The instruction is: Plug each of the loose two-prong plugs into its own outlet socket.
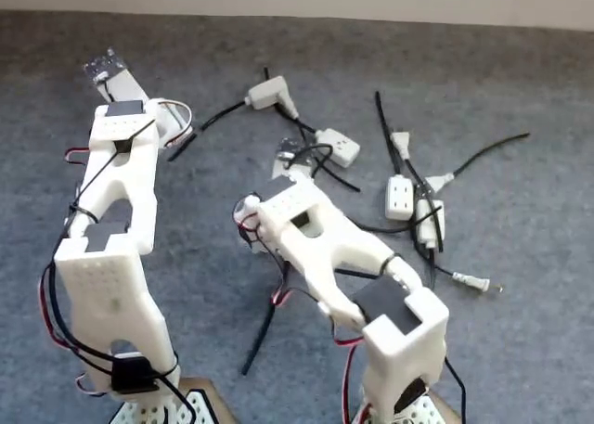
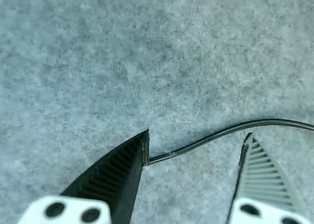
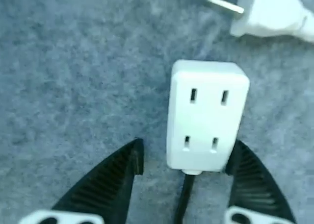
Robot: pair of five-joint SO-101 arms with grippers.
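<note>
Near the middle of the desk (image 1: 520, 350), the right claw (image 3: 187, 148) is spread astride the cord end of a white outlet socket (image 3: 206, 113), whose slots are facing up. I judge it has just let go of the block and is moving away from it. A white two-prong plug (image 3: 267, 11) is lying loose just beyond the socket, on the side away from the claw, not touching it. Far to the left, the left claw (image 2: 197, 138) is also hanging spread, with a black cord (image 2: 221, 132) running between its tips and seemingly touching one; neither claw is pinching anything.
</note>
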